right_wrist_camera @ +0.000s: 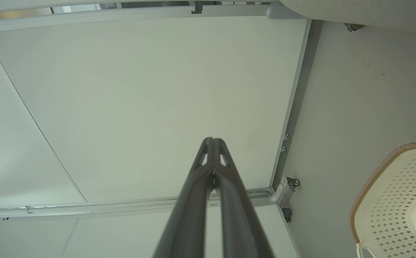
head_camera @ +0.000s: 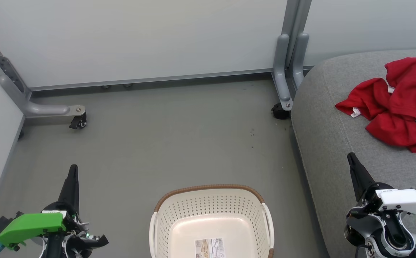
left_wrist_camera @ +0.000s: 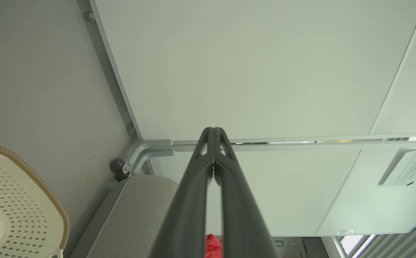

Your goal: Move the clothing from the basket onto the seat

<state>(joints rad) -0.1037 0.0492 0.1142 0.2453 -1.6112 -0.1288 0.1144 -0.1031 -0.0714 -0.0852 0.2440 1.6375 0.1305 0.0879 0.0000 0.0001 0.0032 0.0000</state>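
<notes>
Red clothing [head_camera: 401, 104] with white trim lies in a crumpled heap on the grey upholstered seat [head_camera: 330, 136], well back from the cushion's rounded front corner and running past the head view's right edge. The cream perforated basket [head_camera: 208, 188] stands on the grey floor [head_camera: 179, 143] beside the seat. Its visible interior holds no garment, only a paper label sticker [head_camera: 209, 248], and its near part is cut off by the frame. The left gripper [head_camera: 72, 172] hangs low to the basket's left and the right gripper [head_camera: 352, 159] over the seat's front edge. Both wrist views show each gripper's two fingers pressed together with nothing between them. White partition panels [head_camera: 140, 39] on castor feet [head_camera: 79, 122] enclose the area.

The transfer has yet to be done. The step in hand is best done by grasping the heap with the right fingers and carrying it from the seat to the basket.
</notes>
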